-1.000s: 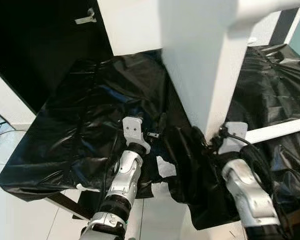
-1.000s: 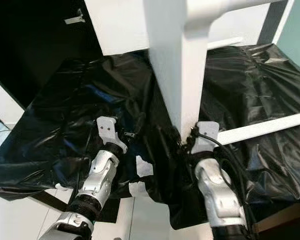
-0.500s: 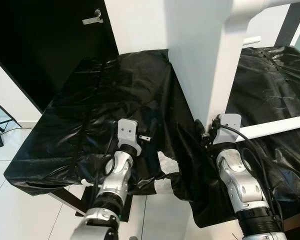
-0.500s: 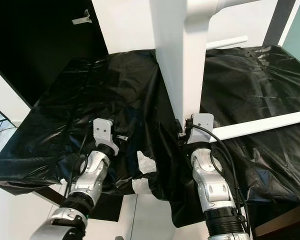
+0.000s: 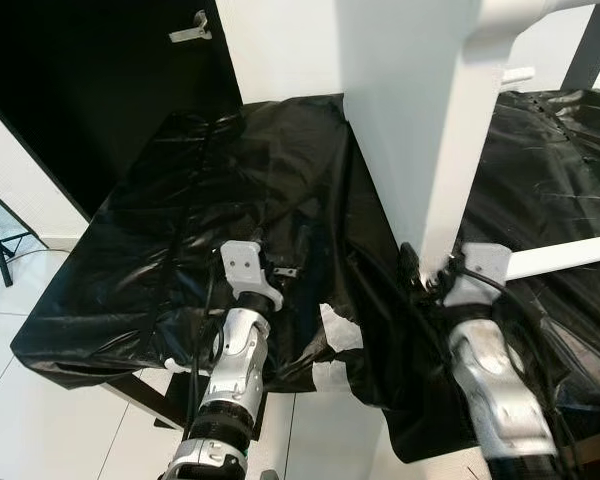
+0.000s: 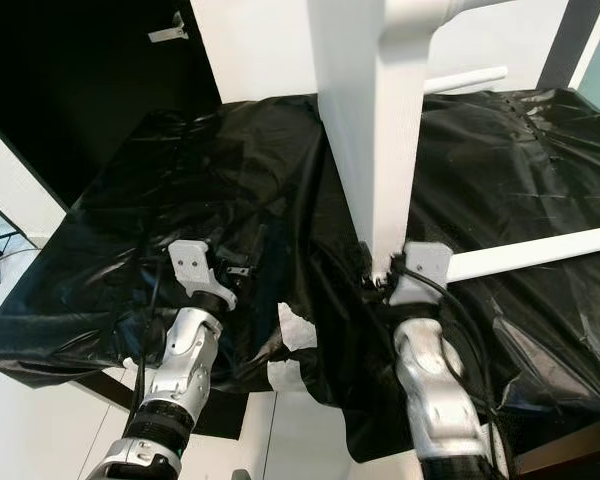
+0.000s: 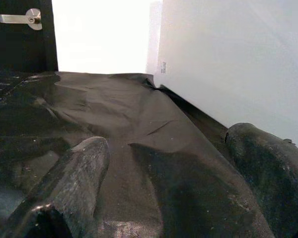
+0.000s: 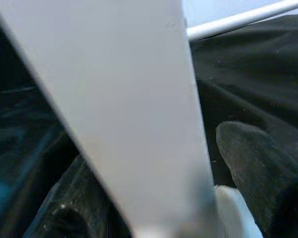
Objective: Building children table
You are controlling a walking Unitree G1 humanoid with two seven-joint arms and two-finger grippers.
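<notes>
A white children's table part stands upright on a table covered in black plastic [image 5: 180, 230]. It has a broad white panel [image 5: 400, 120] and a white rod [image 5: 570, 255] running off to the right. My right gripper [image 5: 420, 275] is at the foot of the panel. In the right wrist view the panel [image 8: 129, 99] passes between its two black fingers [image 8: 258, 168], with a thin dark gap beside one of them. My left gripper [image 7: 164, 163] is open over bare plastic, left of the panel, holding nothing.
The black sheet hangs crumpled over the table's near edge [image 5: 340, 370], torn with white showing through. A black door with a metal handle [image 5: 195, 25] stands behind on the left. White floor tiles [image 5: 40, 410] lie below the near left edge.
The head view has shifted slightly. Both grippers keep their places, the right at the foot of the white panel and the left well above the plastic.
</notes>
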